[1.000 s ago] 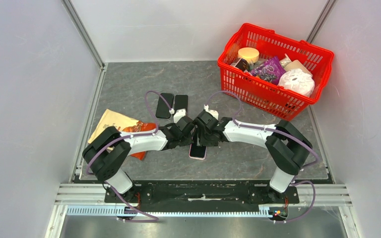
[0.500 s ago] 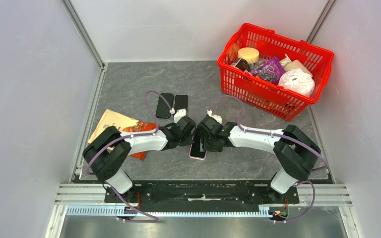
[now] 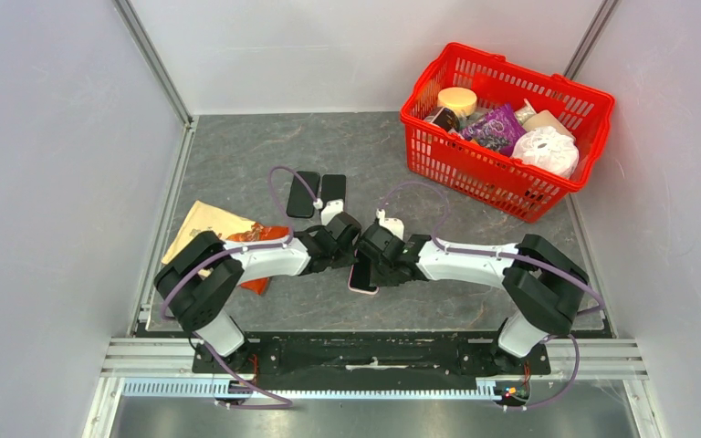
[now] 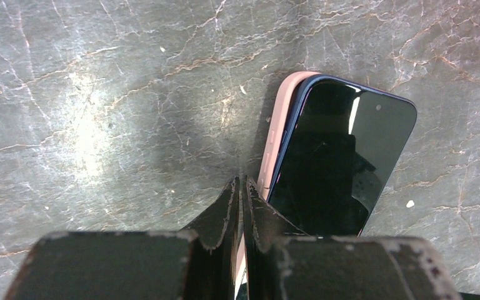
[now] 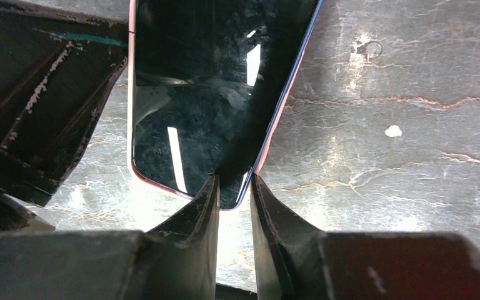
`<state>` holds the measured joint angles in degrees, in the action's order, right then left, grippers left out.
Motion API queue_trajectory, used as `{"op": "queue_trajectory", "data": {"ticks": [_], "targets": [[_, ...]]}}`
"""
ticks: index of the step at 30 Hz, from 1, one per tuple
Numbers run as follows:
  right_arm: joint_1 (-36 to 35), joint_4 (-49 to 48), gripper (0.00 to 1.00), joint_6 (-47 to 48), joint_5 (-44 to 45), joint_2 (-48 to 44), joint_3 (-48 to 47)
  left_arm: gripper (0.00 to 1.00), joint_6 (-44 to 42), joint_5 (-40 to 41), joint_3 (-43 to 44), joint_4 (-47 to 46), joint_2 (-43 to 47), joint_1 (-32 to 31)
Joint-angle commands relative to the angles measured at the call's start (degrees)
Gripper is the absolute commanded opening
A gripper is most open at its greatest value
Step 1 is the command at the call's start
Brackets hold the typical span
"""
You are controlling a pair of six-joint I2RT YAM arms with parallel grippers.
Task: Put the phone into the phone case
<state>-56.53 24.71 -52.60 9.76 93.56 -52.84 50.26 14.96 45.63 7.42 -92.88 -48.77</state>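
- Left claw (image 4: pixel 239 187) closed on the pink case (image 4: pixel 279 119) rim
- Right claw (image 5: pixel 232 181) nips the phone (image 5: pixel 194 94) corner
- Phone lies between them, askew in its case, long axis near to far

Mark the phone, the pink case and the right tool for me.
phone (image 4: pixel 340 162), left wrist view, middle of the dark screen
pink case (image 4: pixel 278 134), left wrist view, its exposed side wall
right tool (image 5: pixel 234 181), right wrist view, midway between its fingertips
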Motion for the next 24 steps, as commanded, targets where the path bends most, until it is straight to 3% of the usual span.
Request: {"op": "queue_trajectory", "data": {"ticks": [1, 7, 17, 24], "targets": [[-3.7, 2.9, 0.25, -2.4, -1.6, 7.1, 3.9, 0.11, -0.2, -0.7, 2.1, 0.4, -2.8, -0.8], [-4.3, 3.5, 0.22, -2.5, 0.1, 6.5, 4.0, 0.12, -0.6, -0.2, 5.8, 1.8, -4.9, 0.4], [3.9, 9.7, 0.68, 0.8, 5.7, -14.9, -0.1, 0.13, -4.8, -3.0, 17.6, 4.4, -14.4, 3.2], [17.2, 10.6, 0.71, 6.3, 6.1, -23.0, 1.9, 0.14, -11.7, -16.9, 27.2, 3.5, -22.2, 0.6]]}}
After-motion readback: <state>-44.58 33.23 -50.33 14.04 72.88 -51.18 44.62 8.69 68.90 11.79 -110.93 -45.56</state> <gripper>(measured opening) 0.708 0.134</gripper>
